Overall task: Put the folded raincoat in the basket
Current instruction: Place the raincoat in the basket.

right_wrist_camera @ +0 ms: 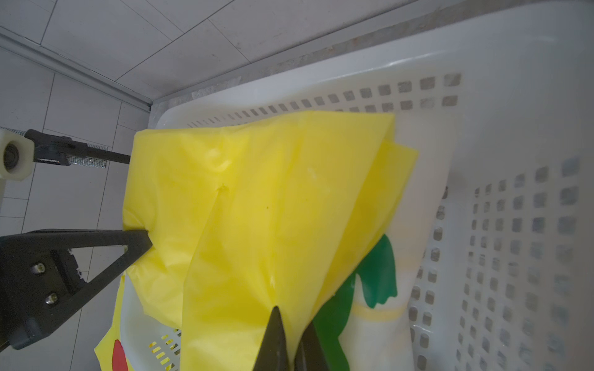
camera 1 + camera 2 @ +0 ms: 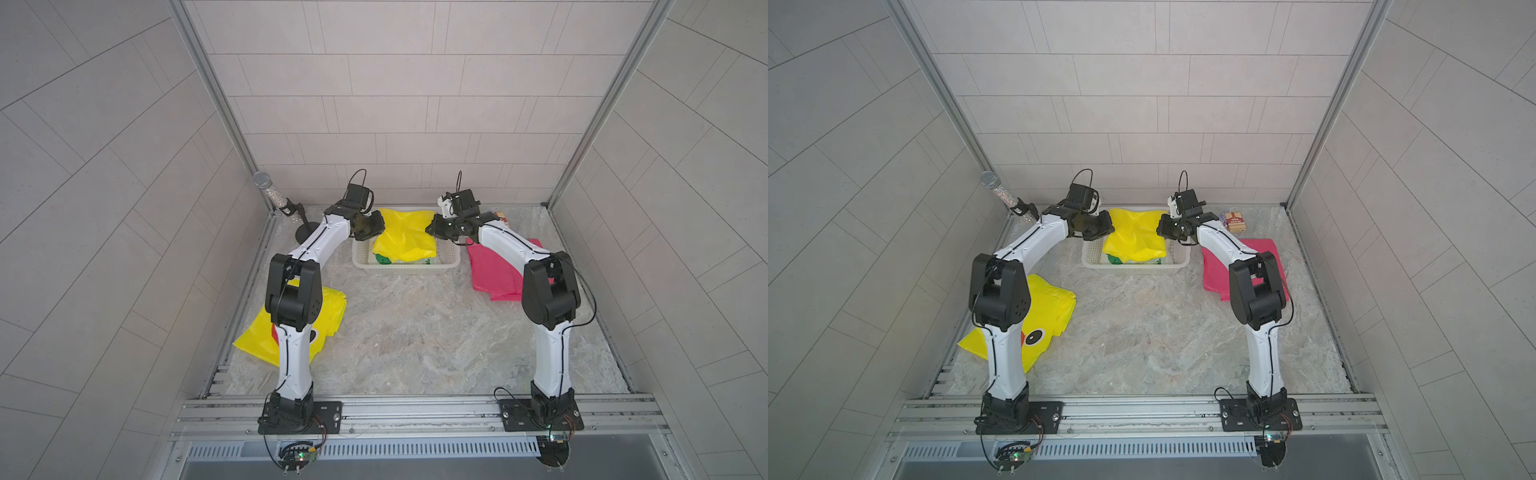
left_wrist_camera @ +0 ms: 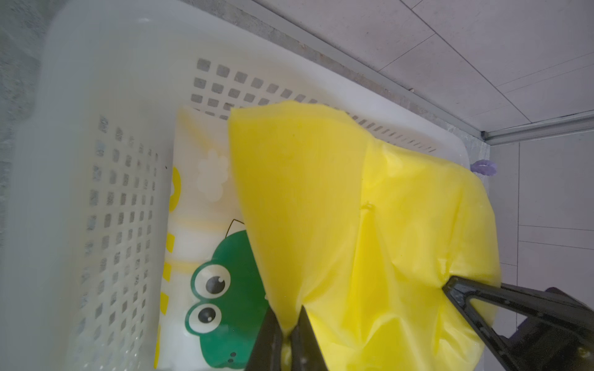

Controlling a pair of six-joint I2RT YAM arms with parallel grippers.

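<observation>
I have both arms reaching in over the basket (image 2: pixel 446 261) at the back of the counter (image 2: pixel 415 332), one from each side. The left gripper (image 3: pixel 291 334) has its jaws pinched tight on one edge of the yellow raincoat (image 2: pixel 405 235), and the right gripper (image 1: pixel 291 337) is clamped the same way on the opposite edge; each wrist view shows the yellow film bunched between the two black fingers (image 3: pixel 268 340). The raincoat hangs between the two grippers, stretched over the middle of the basket and sagging toward it, with its far edge near the basket's back wall. I cannot tell whether it rests on what lies below. Under it, inside the basket, I see a folded white raincoat (image 3: pixel 193 257) with a green frog print lying flat on the perforated bottom.

Elsewhere on the counter, another yellow raincoat (image 2: pixel 1054 307) with a duck face lies beside the left arm's base, partly under that arm. A pink raincoat (image 2: pixel 498 270) lies beside the right arm, just to the side of the basket. A microphone (image 2: pixel 270 193) on a small stand sits in the back corner on the left, and a small box (image 2: pixel 1235 220) sits near the back wall on the right.
</observation>
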